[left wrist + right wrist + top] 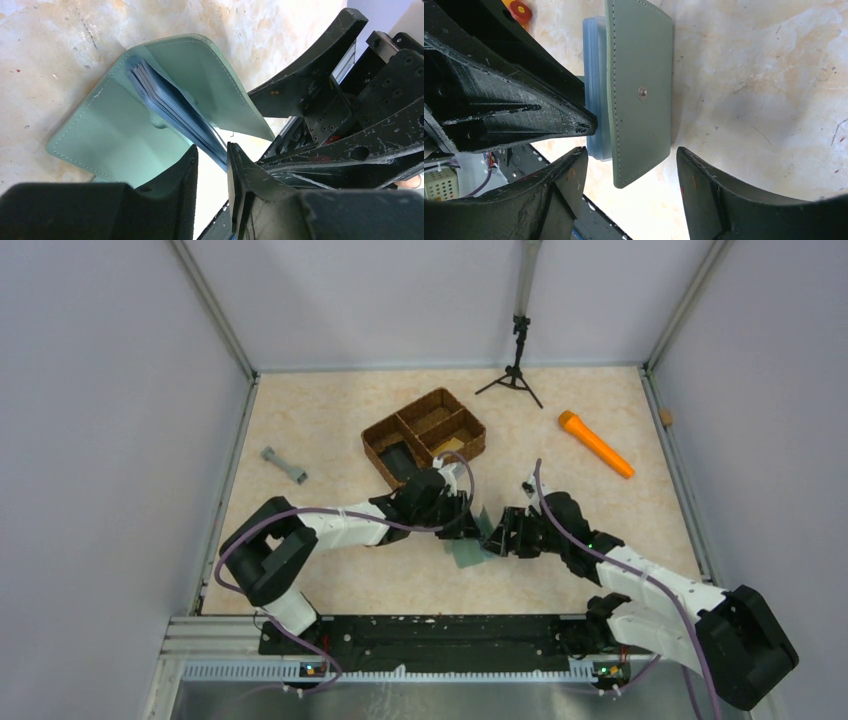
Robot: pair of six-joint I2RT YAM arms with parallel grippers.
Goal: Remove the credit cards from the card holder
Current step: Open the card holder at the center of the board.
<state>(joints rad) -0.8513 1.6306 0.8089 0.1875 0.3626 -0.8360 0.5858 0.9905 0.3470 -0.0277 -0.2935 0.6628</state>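
Observation:
The card holder (115, 135) is open between my grippers, grey-green, with a stack of pale blue-clear pockets (170, 105) standing up from its fold. My left gripper (212, 160) is at the pockets' near end. Its jaws stand a narrow gap apart, and the pocket edge touches only the right finger (240, 170). My right gripper (629, 162) is open wide, a finger on each side of the near corner of the holder's outer flap (641, 100), which bears a snap stud. In the top view both grippers meet over the holder (468, 554). The credit cards are hidden.
A brown woven three-part basket (380, 432) stands just behind the left arm, with a dark block and a yellowish piece in it. An orange cylinder (595, 443) lies at the back right, a grey dumbbell-shaped piece (284, 465) at the left, a small black tripod (515, 370) by the back wall.

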